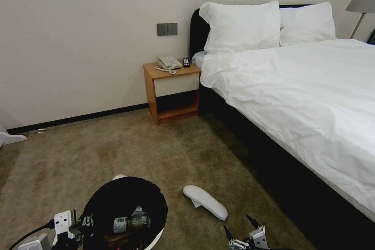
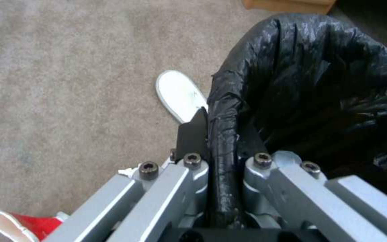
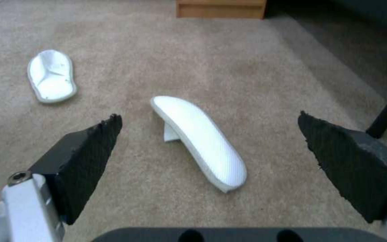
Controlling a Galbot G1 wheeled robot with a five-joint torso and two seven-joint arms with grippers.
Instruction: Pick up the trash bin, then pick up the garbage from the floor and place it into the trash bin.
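Beige carpet (image 1: 117, 152), white slipper (image 3: 200, 139) sole-up beside black-lined trash bin (image 1: 125, 203).

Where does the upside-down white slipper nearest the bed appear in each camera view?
Head view: slipper lies sole up on the carpet, between the trash bin and the open right gripper.
Left wrist view: not identifiable; a different slipper lies beyond the bin rim, which the left gripper clamps.
Right wrist view: slipper is centred between the fingers.
Shared landmark: wooden nightstand.
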